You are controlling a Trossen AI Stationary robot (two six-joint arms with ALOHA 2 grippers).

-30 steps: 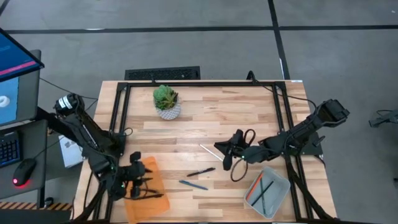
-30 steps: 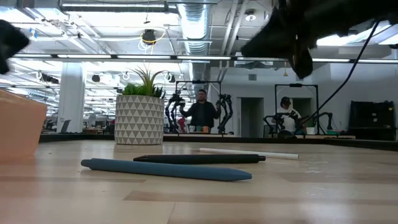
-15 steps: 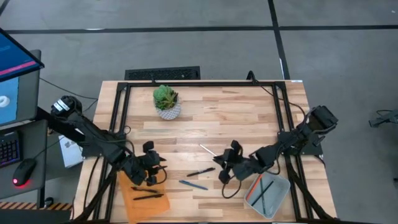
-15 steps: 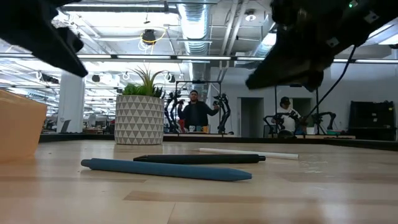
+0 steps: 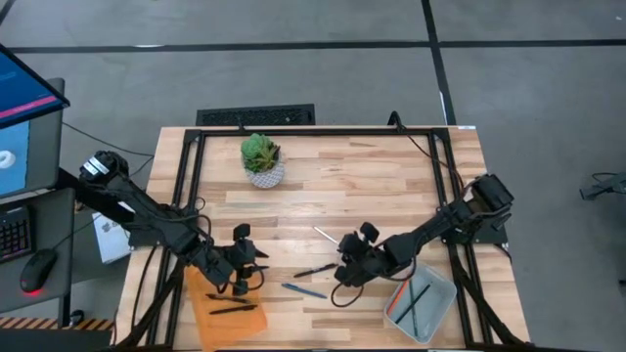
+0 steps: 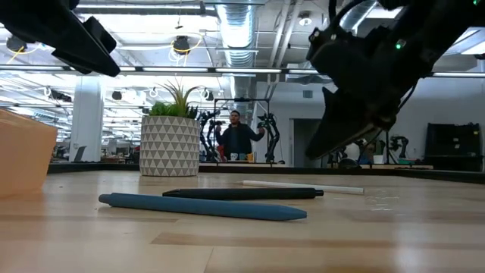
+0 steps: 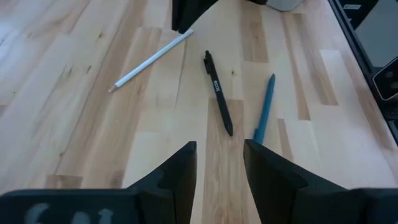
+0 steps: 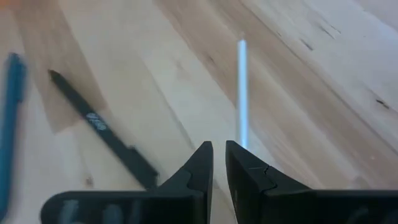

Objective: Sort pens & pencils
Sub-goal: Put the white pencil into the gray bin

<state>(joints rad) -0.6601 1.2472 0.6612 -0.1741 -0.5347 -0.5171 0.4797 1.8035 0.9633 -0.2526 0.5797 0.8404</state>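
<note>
Though partly sorted, far from done: at the near edge, two black pens [image 5: 235,309] lying in the orange tray [image 5: 207,321] and two pencils [image 5: 403,295] in the grey bin [image 5: 446,285]. Just beyond, loose on the table [image 5: 391,186], a blue pen [image 5: 305,290] and a third black pen [image 5: 315,269] close together, with the left gripper [image 5: 245,271] hovering over the tray's far edge, jaws partly open and empty, and the right gripper [image 5: 344,274] poised low beside the third black pen, fingers parted only a slit, grasping nothing. Farther back, a white pencil [image 5: 328,237] left to bin, then the potted plant [image 5: 262,159]
</note>
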